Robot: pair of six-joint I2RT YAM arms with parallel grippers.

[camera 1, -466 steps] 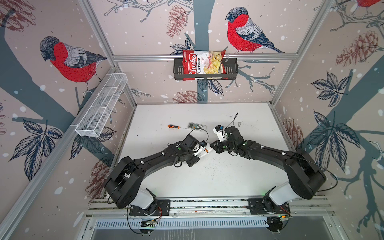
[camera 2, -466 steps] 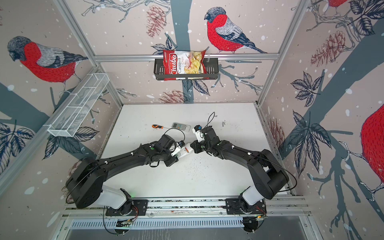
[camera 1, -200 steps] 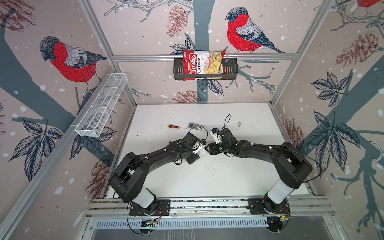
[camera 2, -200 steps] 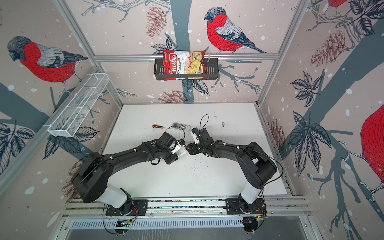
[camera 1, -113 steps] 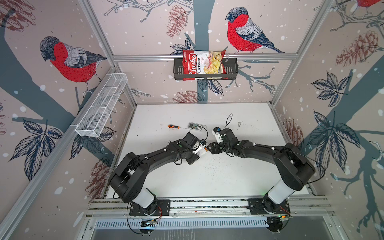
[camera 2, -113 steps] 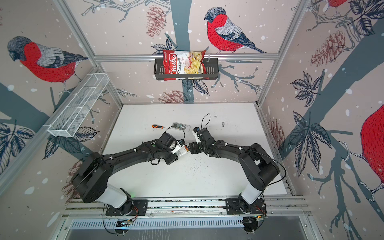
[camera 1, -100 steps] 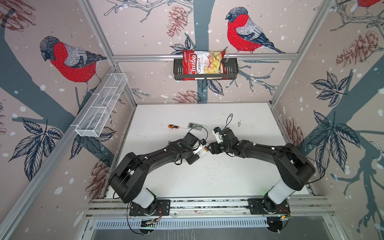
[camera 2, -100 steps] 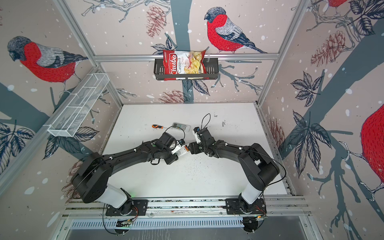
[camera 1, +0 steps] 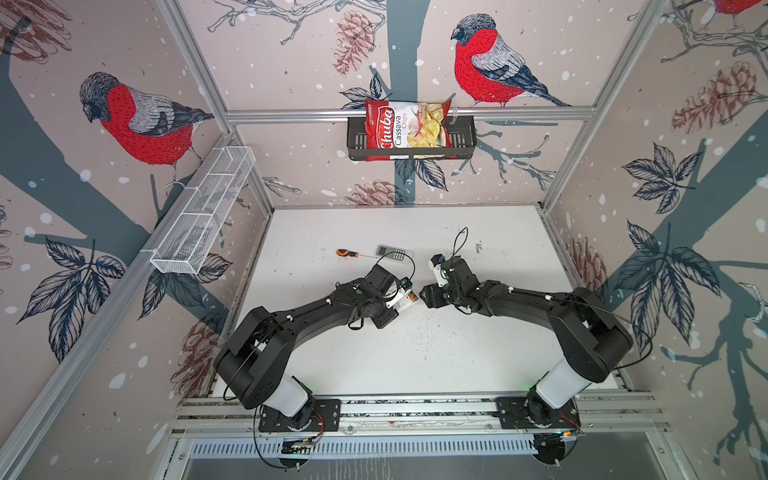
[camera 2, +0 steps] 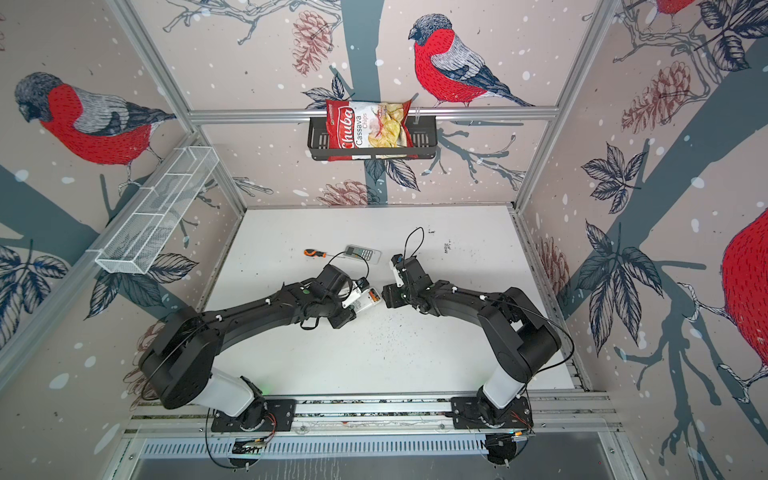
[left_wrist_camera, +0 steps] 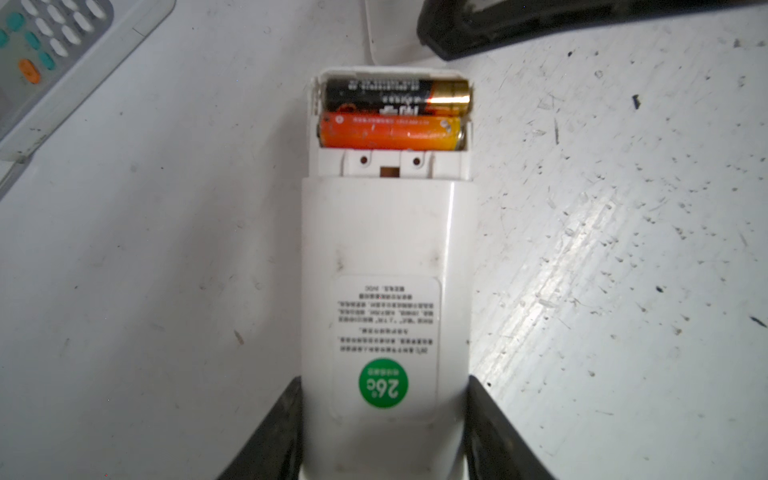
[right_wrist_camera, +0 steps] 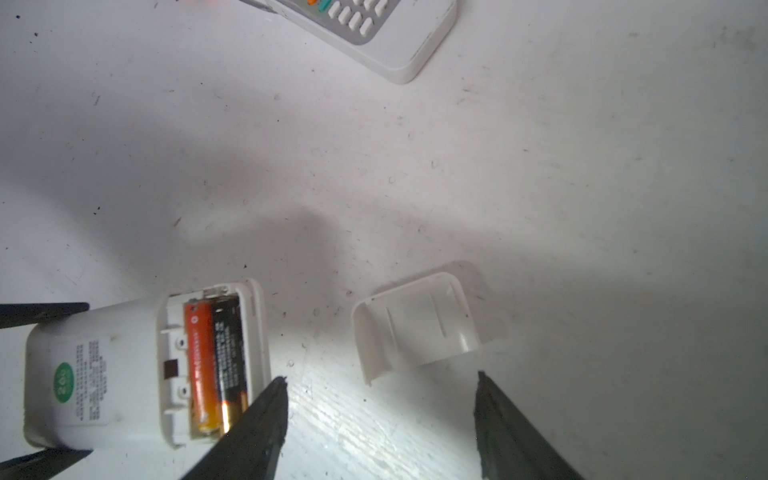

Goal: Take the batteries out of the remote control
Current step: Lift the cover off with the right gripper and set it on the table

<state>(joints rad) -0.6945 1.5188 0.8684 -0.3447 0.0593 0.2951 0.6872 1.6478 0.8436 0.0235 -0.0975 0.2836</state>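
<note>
Beside the right gripper [right_wrist_camera: 381, 377], the batteries [right_wrist_camera: 216, 361] sit in the remote [right_wrist_camera: 95, 374].

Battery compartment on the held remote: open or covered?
Open. The compartment is uncovered, showing a black battery and an orange battery seated inside; the cover lies on the table, apart from the remote.

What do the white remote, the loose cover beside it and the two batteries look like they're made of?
The white remote: likely moulded plastic, satin finish; clip tabs and small holes show. The loose cover: same thin white plastic, ribs moulded inside. The orange battery and the black battery: probably metal cells in glossy printed wrap; the black one's end shines copper-gold.
</note>
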